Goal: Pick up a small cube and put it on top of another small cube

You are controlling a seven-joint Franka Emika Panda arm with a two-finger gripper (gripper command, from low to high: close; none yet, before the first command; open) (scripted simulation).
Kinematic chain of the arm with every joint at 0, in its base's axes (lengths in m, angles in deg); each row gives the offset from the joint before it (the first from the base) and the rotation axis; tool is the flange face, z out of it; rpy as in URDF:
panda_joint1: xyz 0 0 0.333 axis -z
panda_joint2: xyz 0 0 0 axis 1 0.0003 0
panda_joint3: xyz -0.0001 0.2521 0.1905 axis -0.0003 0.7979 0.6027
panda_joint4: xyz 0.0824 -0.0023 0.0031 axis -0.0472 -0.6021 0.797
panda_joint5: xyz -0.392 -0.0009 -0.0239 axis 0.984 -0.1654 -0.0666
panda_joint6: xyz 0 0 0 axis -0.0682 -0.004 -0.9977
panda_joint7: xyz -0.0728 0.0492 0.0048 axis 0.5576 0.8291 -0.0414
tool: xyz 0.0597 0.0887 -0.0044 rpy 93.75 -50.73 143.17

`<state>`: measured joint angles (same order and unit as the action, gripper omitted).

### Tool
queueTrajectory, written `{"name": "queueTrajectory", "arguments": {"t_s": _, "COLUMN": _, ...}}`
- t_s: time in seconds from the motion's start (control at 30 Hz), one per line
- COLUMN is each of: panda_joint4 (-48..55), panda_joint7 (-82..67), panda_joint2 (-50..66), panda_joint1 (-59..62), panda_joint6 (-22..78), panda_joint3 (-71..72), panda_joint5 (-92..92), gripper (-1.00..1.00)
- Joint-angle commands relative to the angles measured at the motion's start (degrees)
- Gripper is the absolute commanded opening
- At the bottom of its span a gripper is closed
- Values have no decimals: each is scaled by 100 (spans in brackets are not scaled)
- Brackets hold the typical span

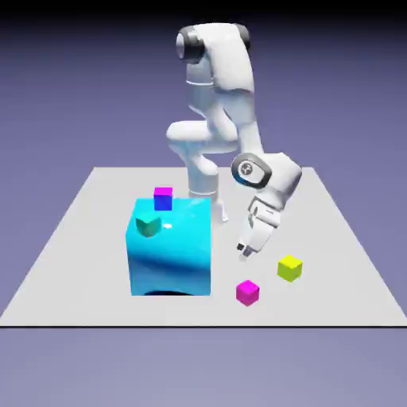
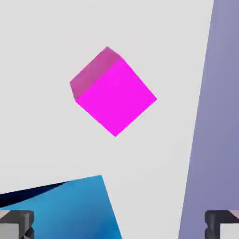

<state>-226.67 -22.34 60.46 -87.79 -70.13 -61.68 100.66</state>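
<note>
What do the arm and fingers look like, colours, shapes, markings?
The arm is glossy white with rounded, bulky links; dark grey rings cap some joints, and a small round mark sits on the ring near the wrist. The hand is white and angular. The fingers are small and blocky, dark grey with lighter grey faces. No cables show.

Exterior backdrop: darkening to black — along the top edge
Cyan block [image 1: 176, 258]: catching small white glare, left of centre
Magenta cube [image 2: 115, 97]: glowing flat and bright — its upper-left side showing duller
Tabletop [image 2: 154, 158]: looking evenly pale
</note>
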Motion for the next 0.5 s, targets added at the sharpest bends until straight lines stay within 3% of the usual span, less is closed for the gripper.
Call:
{"name": "queueTrajectory", "arguments": {"t_s": 0.0, "panda_joint4": 57, "panda_joint7": -68, "panda_joint2": 160, "panda_joint1": 12, "panda_joint6": 152, "panda_joint3": 102, "panda_joint5": 249, "gripper": 0}}
{"name": "queueTrajectory", "arguments": {"t_s": 0.27, "panda_joint4": 514, "panda_joint7": -611, "panda_joint2": 1435, "panda_joint1": 103, "panda_joint6": 1370, "panda_joint3": 914, "panda_joint5": 2243, "gripper": 0}}
{"name": "queueTrajectory", "arguments": {"t_s": 0.47, "panda_joint4": 920, "panda_joint7": -264, "panda_joint2": 2314, "panda_joint1": 111, "panda_joint6": 1438, "panda_joint3": 461, "panda_joint5": 3170, "gripper": 0}}
